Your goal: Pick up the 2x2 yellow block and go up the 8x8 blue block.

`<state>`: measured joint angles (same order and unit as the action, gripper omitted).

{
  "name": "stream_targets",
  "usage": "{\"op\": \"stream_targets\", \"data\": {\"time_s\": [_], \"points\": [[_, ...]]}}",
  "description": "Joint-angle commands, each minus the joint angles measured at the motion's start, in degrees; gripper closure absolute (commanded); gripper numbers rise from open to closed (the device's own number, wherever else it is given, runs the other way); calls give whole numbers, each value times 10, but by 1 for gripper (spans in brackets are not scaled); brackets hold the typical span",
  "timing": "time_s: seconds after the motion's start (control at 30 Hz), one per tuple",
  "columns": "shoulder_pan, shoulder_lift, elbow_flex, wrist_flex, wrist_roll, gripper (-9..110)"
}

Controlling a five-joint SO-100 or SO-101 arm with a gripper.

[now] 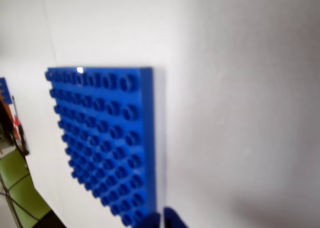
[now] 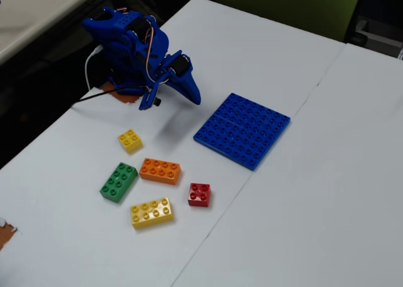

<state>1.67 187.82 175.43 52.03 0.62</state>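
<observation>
2x2 yellow block [image 2: 130, 140] lies free on the surface [image 2: 302, 192], well left of the 8x8 blue block [image 2: 242, 129] in the fixed view. end effector [image 2: 189, 93] looks empty, perhaps closed; swing it away from the plate, open, descend squarely.

White bench [image 2: 302, 199], holding a big blue baseplate [image 2: 242, 129], small yellow brick [image 2: 130, 140], orange brick [image 2: 160, 170], green brick [image 2: 118, 182], long yellow brick [image 2: 152, 213], red brick [image 2: 199, 194].

The arm [image 2: 141, 60] is glossy blue plastic with black servo blocks, white and black cables trailing.
</observation>
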Motion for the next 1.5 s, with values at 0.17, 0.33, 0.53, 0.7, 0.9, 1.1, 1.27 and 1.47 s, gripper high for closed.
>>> {"op": "stream_targets", "data": {"time_s": [0.17, 0.33, 0.53, 0.7, 0.9, 1.1, 1.27, 1.47], "points": [[-5, 24, 4, -11, -4, 101], [-5, 24, 4, -11, -4, 101], [-5, 24, 4, -11, -4, 101], [-5, 24, 4, -11, -4, 101], [-5, 24, 4, -11, -4, 101], [-4, 25, 4, -11, -4, 101], [-3, 25, 4, -11, -4, 101], [-13, 25, 4, -9, -38, 99]]}}
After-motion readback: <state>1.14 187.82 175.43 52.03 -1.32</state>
